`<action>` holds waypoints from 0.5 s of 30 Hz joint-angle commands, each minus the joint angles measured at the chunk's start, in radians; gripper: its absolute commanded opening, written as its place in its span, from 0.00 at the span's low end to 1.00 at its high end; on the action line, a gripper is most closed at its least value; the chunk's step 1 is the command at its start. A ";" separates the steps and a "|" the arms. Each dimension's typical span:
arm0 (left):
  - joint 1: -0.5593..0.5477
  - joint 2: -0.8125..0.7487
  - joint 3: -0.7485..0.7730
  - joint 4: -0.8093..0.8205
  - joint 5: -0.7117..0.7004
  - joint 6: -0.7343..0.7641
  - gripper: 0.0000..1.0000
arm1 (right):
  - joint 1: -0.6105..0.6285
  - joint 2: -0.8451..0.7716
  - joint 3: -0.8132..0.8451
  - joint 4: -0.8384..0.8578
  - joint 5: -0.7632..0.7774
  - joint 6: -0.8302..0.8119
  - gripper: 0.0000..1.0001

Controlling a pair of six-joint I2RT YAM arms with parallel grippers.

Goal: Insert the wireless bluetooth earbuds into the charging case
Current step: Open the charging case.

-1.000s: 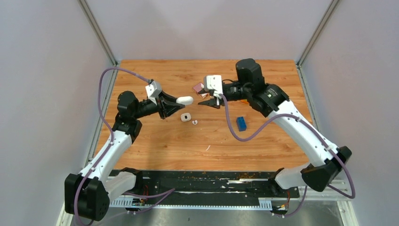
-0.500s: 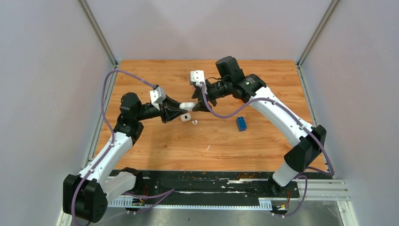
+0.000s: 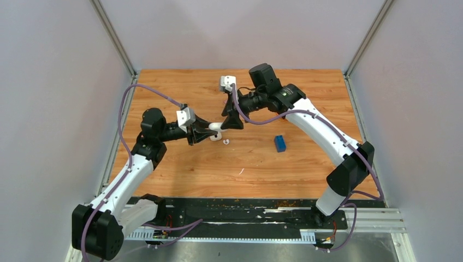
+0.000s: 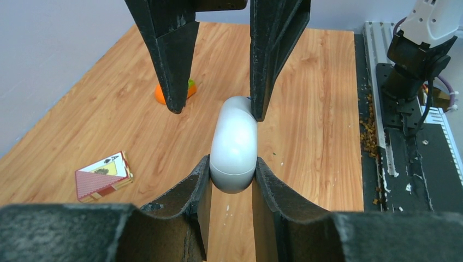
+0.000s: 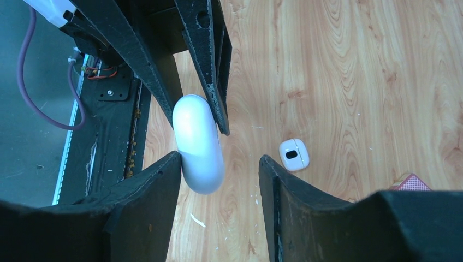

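Right wrist view: we see the case (image 5: 294, 154) lying on the desk (image 5: 338, 82), dark dot up, apart from both sets of jaws. Left gripper (image 4: 232, 164) — jaws pinching one end of a white pebble (image 4: 233, 144), which is held above the desk. Right gripper (image 5: 218, 158) — jaws spread around the pebble's other end, one finger against it, the other clear. In the top view we note a tiny white earbud (image 3: 226, 142) just beside the case. Card box (image 4: 104, 177) and blue block (image 3: 280, 143) lie well apart.
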 commanded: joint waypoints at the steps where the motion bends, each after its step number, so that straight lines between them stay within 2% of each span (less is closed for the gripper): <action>1: -0.012 -0.020 0.005 0.030 0.046 0.025 0.00 | -0.025 0.004 0.056 0.069 0.014 0.033 0.54; 8: -0.012 -0.021 -0.012 0.046 0.041 0.017 0.00 | -0.049 0.004 0.059 0.088 0.019 0.063 0.53; 15: -0.012 -0.016 -0.026 0.079 -0.061 -0.063 0.00 | -0.039 -0.014 0.054 -0.043 -0.104 -0.063 0.60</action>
